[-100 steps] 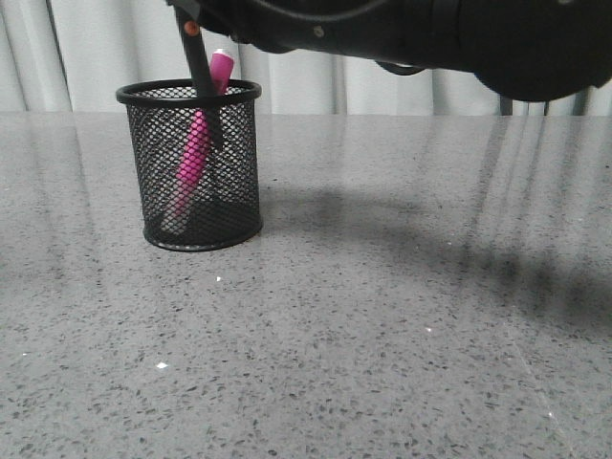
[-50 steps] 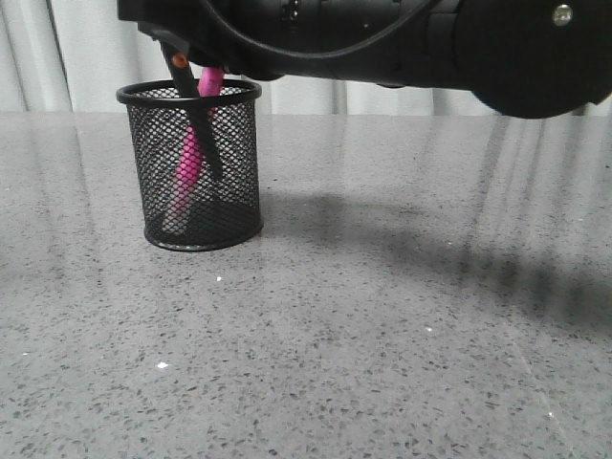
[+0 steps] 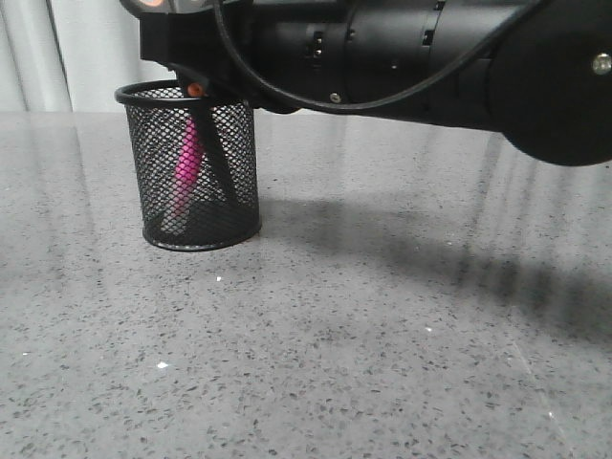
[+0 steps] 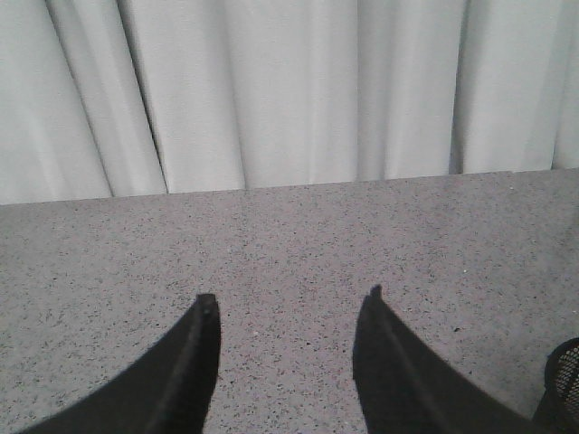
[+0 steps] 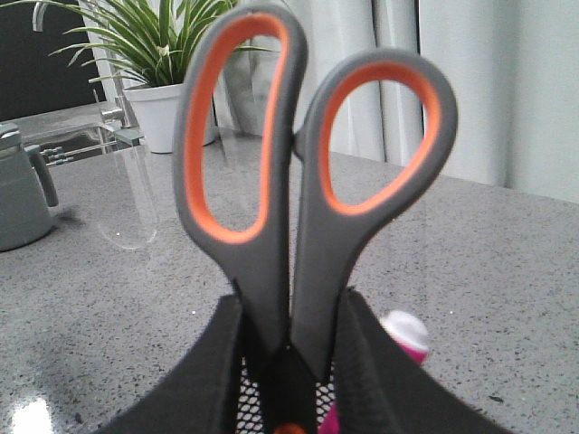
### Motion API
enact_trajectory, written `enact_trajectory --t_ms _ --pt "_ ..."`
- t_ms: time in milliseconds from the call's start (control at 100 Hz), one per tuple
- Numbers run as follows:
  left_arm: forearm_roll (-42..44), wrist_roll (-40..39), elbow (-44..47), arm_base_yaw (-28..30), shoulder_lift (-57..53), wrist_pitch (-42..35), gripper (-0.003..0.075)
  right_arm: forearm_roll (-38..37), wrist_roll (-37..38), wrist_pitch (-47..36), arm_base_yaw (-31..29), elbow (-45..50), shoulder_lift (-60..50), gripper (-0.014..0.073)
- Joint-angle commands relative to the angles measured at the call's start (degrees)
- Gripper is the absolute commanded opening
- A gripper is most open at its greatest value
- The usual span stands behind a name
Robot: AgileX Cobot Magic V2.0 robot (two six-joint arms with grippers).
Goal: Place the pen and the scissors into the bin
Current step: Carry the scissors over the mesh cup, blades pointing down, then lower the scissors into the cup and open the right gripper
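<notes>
From the front, the bin point(image 3: 189, 167) stands on the grey worktop point(image 3: 363, 344) at the far left, and the pen point(image 3: 185, 164) leans inside it, showing pink through the mesh. The right arm reaches across from the right, just above the rim. The scissors point(image 3: 212, 143) hang from it blades down, already well inside the bin, their long axis close to upright with the tips slanting a little right of the orange pivot, which sits about level with the rim.

The left wrist view shows the left gripper point(image 4: 288, 303) with fingers spread and nothing between them, over bare worktop facing the curtain; only an edge of the bin shows at the corner.

In the right wrist view the right gripper point(image 5: 288, 312) pinches the scissors point(image 5: 298, 199) by the handle shanks just below the orange loops, and the pen's white cap point(image 5: 405, 331) peeks beside them. The right arm is plainly the one placed to let go; I judge the drop is straight down.
</notes>
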Motion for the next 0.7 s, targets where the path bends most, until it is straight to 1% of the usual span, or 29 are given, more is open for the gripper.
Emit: enact_trajectory --t_ms 0,270,370,460,610,690 --pt "-0.99 -0.29 -1.73 0.10 -0.25 -4.27 0.0310 -0.18 -0.22 -4.59 0.04 -0.83 -1.76 -0.0075" --pt "-0.99 -0.29 -1.73 0.10 -0.25 -4.15 0.0310 -0.18 -0.22 -4.82 0.04 -0.83 -1.76 -0.0074" --pt "-0.99 -0.29 -1.73 0.10 -0.25 -4.05 0.0310 -0.18 -0.22 -4.92 0.04 -0.83 -1.76 -0.0042" --pt "-0.99 -0.29 -1.73 0.10 -0.25 -4.05 0.0310 -0.18 -0.22 -4.92 0.04 -0.83 -1.76 0.0031" --pt "-0.99 -0.29 -1.73 0.10 -0.25 -4.05 0.0310 -0.18 -0.22 -5.92 0.04 -0.83 -1.76 0.0223" --pt "-0.99 -0.29 -1.73 0.10 -0.25 -4.05 0.0310 -0.18 -0.22 -6.91 0.04 -0.83 -1.76 0.0277"
